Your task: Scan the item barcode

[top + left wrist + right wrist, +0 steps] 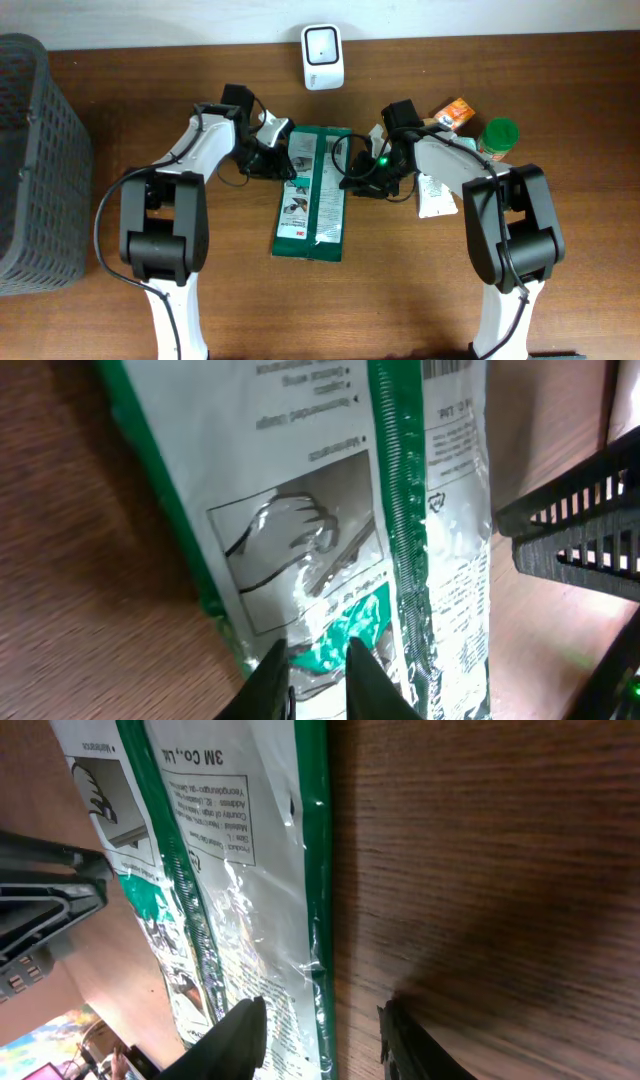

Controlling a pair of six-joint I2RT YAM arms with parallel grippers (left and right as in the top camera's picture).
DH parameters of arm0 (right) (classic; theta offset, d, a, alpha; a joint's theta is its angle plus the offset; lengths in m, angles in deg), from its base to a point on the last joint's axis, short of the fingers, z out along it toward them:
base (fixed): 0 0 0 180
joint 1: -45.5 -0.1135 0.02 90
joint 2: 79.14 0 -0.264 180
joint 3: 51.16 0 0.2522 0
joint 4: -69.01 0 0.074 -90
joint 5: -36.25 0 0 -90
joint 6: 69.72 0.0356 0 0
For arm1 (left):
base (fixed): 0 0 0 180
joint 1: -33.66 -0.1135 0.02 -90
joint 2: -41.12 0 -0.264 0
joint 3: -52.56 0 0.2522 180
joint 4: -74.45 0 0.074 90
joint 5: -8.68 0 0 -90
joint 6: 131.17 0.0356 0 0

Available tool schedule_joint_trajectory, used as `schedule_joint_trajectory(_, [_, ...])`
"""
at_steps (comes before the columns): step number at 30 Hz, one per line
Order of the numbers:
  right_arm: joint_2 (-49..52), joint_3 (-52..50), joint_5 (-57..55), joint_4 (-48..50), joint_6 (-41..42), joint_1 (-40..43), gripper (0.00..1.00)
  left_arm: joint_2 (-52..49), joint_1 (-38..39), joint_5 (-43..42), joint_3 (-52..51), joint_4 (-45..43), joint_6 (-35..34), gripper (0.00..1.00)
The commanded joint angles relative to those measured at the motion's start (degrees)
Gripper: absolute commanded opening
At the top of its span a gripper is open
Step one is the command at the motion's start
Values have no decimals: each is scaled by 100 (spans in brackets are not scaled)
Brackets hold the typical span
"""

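The item is a flat green-and-white plastic packet [312, 190] lying on the wooden table between my two arms, printed back up. A strip of barcode lines [445, 368] shows at the top edge of the left wrist view. A white scanner [323, 55] stands at the back of the table, apart from the packet. My left gripper [315, 655] hovers at the packet's left edge, its fingers a narrow gap apart, clamping nothing. My right gripper [320, 1010] is open, its fingers on either side of the packet's right edge [318, 870].
A grey mesh basket [35, 160] fills the left side. Behind the right arm are an orange packet [455, 113], a green-lidded bottle [498, 137] and a white sachet [435, 195]. Each wrist view shows the other arm's black gripper close by [580, 540].
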Motion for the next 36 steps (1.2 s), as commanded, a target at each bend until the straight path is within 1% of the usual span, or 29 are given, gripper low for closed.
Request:
schedule_joint_trajectory(1, [96,17,-55,17,31,-55,36,127,13,-2,-68,-39,94,17])
schedule_joint_trajectory(3, [96,17,-55,39,31,-63,37,114,13,223,-155,-101,55,16])
schedule_joint_trajectory(4, [96,17,-55,42,31,-63,36,114,13,188,-247,-173,33,14])
schedule_joint_trajectory(6, [96,17,-55,39,33,-63,36,114,20,184,-520,-428,-240,4])
schedule_joint_trajectory(8, [96,17,-55,39,74,-63,36,114,17,203,-868,-807,-557,1])
schedule_joint_trajectory(10, [96,17,-52,37,79,-66,37,111,13,205,-1034,-997,-807,0])
schedule_joint_trajectory(12, [101,-15,-76,57,232,-98,37,111,13,205,-1062,-1025,-892,0])
schedule_joint_trajectory(16, [107,-149,-24,520,420,-407,37,111,13,203,-1091,-1019,-1102,0])
schedule_joint_trajectory(20, [107,-146,352,1279,411,-774,36,111,13,201,-1117,-960,-1119,0])
schedule_joint_trajectory(24, [105,-107,1108,2164,413,-656,36,111,15,179,-1193,-804,-1163,0])
schedule_joint_trajectory(25, [105,-103,1189,2251,415,-608,36,111,15,129,-1222,-756,-1163,0])
schedule_joint_trajectory(26, [105,-103,1178,2223,417,-570,36,111,15,70,-1237,-715,-1161,0])
schedule_joint_trajectory(29, [109,-114,660,1843,415,-601,36,111,15,-107,-1257,-658,-1163,0])
schedule_joint_trajectory(30, [133,-157,535,1794,413,-713,25,111,15,-105,-1257,-658,-1163,0])
schedule_joint_trajectory(31, [138,-157,535,1794,413,-739,19,111,13,-105,-1257,-656,-1163,0])
schedule_joint_trajectory(34, [140,-157,535,1794,413,-745,6,111,13,-105,-1257,-658,-1161,0])
schedule_joint_trajectory(35, [138,-157,533,1799,382,-745,4,111,13,-105,-1257,-658,-1158,6])
schedule_joint_trajectory(36, [127,-157,535,1797,343,-726,4,114,13,-105,-1255,-658,-1158,25])
